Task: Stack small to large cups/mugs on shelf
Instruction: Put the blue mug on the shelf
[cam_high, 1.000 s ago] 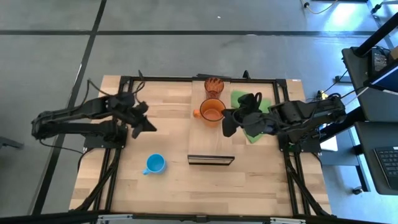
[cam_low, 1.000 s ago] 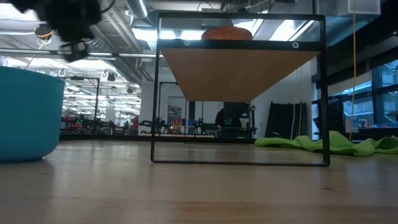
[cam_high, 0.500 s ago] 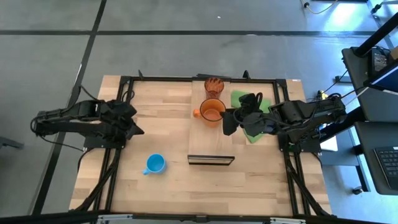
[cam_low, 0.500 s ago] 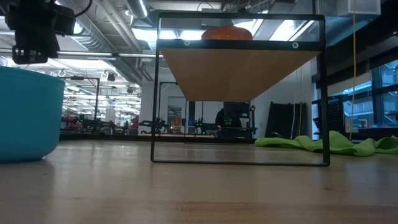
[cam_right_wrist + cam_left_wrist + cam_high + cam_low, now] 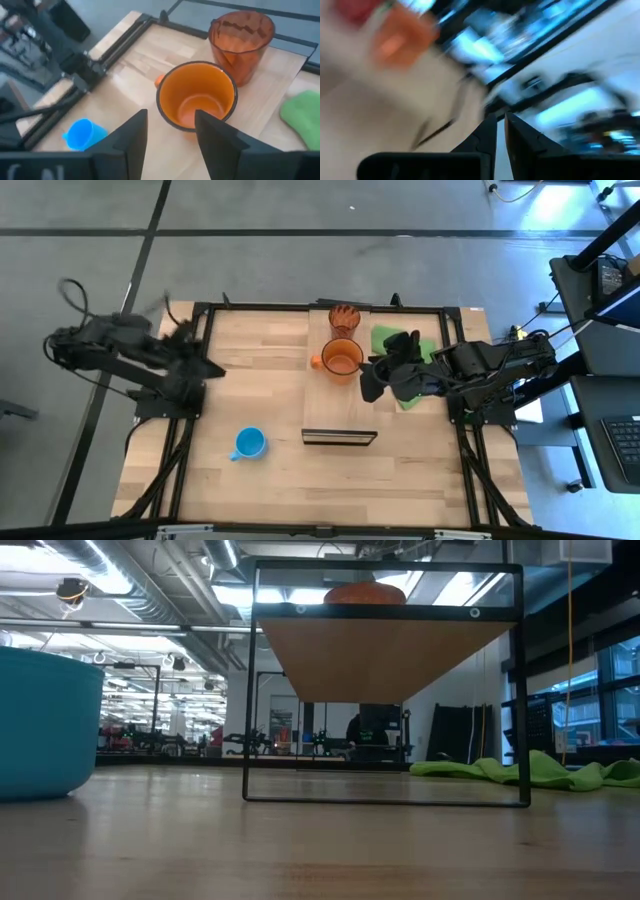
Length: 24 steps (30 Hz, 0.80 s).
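**Clerk:** Item one, your working claw?

**Me:** My right claw (image 5: 371, 380), hanging just beside the orange mug (image 5: 341, 358) on the side away from its handle. The fingers (image 5: 131, 135) are spread narrower than the mug's mouth and grip nothing. I judge that gap is there so they can close around the mug's wall.

**Clerk:** Item two, the other claw?

**Me:** My left claw (image 5: 500, 131) is at the left edge of the surface (image 5: 270, 395), well apart from every vessel. Its fingers are nearly together, with only a thin slit between them, and empty.

**Clerk:** Item three, the vessels?

**Me:** The orange mug stands upright on the shelf (image 5: 340, 405), mouth up. The reddish-brown ribbed cup (image 5: 344, 318) is upright just beyond it, near the shelf's far end; I cannot tell whether they touch. The light blue mug (image 5: 249, 443) sits alone down on the surface, well apart from the shelf, off its near left corner.

**Clerk:** Item four, other goods?

**Me:** A green cloth (image 5: 400, 345), lying under my right arm beside the shelf.

**Clerk:** Status of the stacking?

**Me:** Nothing is nested yet. By my judgement two vessels share the shelf so they can be nested there, and the blue one is still to be brought up.
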Available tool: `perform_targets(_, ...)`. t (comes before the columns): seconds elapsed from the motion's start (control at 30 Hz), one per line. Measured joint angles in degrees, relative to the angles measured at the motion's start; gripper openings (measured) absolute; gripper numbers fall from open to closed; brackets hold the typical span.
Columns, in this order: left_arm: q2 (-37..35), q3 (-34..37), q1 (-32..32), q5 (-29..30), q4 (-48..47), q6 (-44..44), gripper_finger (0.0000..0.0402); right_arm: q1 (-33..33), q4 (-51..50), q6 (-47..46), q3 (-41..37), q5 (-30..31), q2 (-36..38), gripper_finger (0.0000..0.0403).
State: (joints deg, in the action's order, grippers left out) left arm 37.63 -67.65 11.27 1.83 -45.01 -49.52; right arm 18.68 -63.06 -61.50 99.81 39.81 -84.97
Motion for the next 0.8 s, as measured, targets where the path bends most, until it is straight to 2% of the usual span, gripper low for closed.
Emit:
perform_targets(0.07, 2.5, -2.9, 1.3, 0.0, 5.0, 0.9, 0.0031, 0.0, -0.2, 1.7, 0.0, -1.3, 0.0, 0.0165)
perform_targets(0.17, 7.6, -4.4, 3.3, -2.4, 3.5, -1.2, 0.0031, 0.0, -0.8, 3.1, 0.0, -3.3, 0.1, 0.0165)
perform_targets(0.3, 16.4, -4.2, 9.9, -4.3, -6.2, -8.0, 0.0031, 1.1, -2.3, 4.3, 0.0, -4.0, 0.2, 0.0165)
perform_targets(0.4, 22.9, -5.8, 16.5, -0.6, -15.3, -13.2, 0.003, 2.0, -3.5, 4.9, 0.0, -4.0, 0.5, 0.0165)
perform_targets(0.53, 33.0, -12.8, 22.0, 6.1, -29.6, -18.0, 0.003, 2.7, -5.8, 5.0, 0.0, -4.0, 1.2, 0.0165)
perform_targets(0.7, 44.8, -23.0, 23.4, 7.8, -45.0, -19.3, 0.003, 3.0, -8.2, 5.9, 0.0, -3.6, 1.9, 0.0165)
perform_targets(0.8, 48.6, -24.6, 22.1, 8.2, -43.1, -17.5, 0.003, 2.9, -8.2, 7.2, 0.0, -3.5, 2.0, 0.0165)
